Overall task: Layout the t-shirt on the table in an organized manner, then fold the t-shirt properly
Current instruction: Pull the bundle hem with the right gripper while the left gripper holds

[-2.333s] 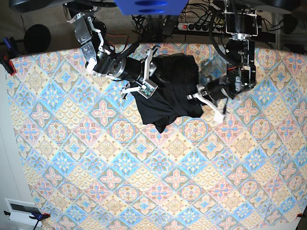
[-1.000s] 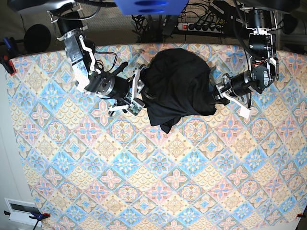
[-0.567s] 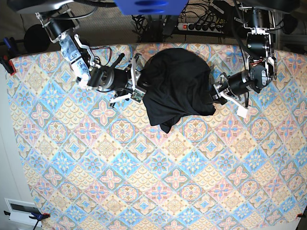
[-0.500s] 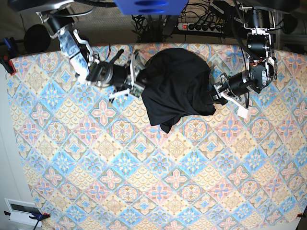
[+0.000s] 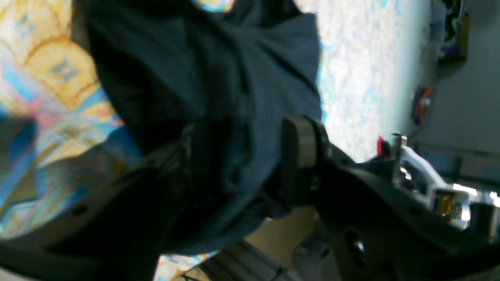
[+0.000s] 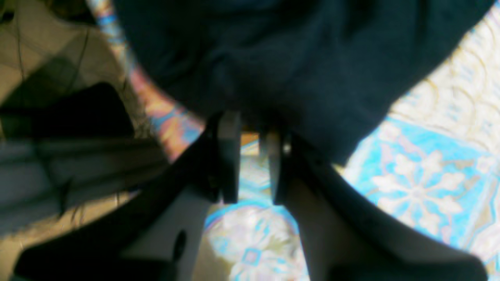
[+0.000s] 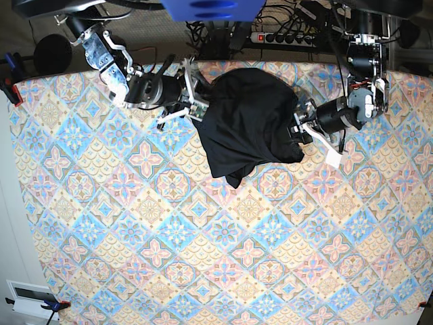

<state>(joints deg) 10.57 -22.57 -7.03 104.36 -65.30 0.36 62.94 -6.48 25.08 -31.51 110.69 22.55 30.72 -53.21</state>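
Note:
The black t-shirt (image 7: 247,125) lies bunched in a rounded heap at the back middle of the table (image 7: 223,237), with a tail hanging toward the front. My right gripper (image 7: 196,101) is at its left edge. In the right wrist view its jaws (image 6: 252,121) stand narrow, tips buried in the t-shirt's (image 6: 304,58) hem. My left gripper (image 7: 298,128) is at the shirt's right edge. In the left wrist view a thick wad of the t-shirt (image 5: 203,66) fills the gap between the fingers of this gripper (image 5: 242,152).
A power strip (image 7: 281,37) and cables lie behind the table's back edge. A red clamp (image 7: 10,91) grips the left edge. A white box (image 7: 27,298) sits off the front left corner. The patterned cloth stretches toward the front.
The right gripper has slid along the shirt's left edge toward the back of the table and its jaws have narrowed. The left gripper shifted slightly inward. The shirt's heap stays much the same.

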